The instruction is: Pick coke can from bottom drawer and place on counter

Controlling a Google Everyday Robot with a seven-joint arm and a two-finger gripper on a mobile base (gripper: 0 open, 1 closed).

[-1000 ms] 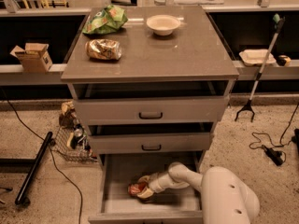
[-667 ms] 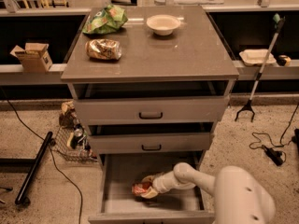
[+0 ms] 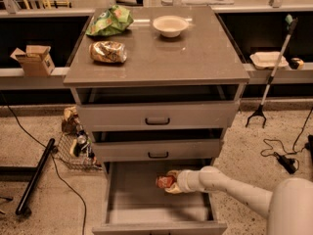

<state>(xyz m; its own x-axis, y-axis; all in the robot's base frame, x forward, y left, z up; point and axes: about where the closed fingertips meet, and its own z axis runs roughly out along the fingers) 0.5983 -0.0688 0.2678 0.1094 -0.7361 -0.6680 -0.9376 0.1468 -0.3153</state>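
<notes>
The coke can (image 3: 164,181), small and red with a silvery end, lies on its side in my gripper (image 3: 171,182), a little above the floor of the open bottom drawer (image 3: 132,202). The fingers are shut around the can's right part. My pale arm (image 3: 230,187) reaches into the drawer from the lower right. The counter (image 3: 195,58) is the grey-brown top of the cabinet, above the two shallower drawers, which stand slightly open.
On the counter lie a green chip bag (image 3: 110,21), a gold foil snack bag (image 3: 107,52) and a white bowl (image 3: 170,25). A wire basket (image 3: 76,148) and a black pole (image 3: 36,175) lie left of the cabinet. A grabber tool (image 3: 274,72) leans at the right.
The gripper and the coke can have moved up and to the right inside the bottom drawer. The arm has drawn back to the right with them.
</notes>
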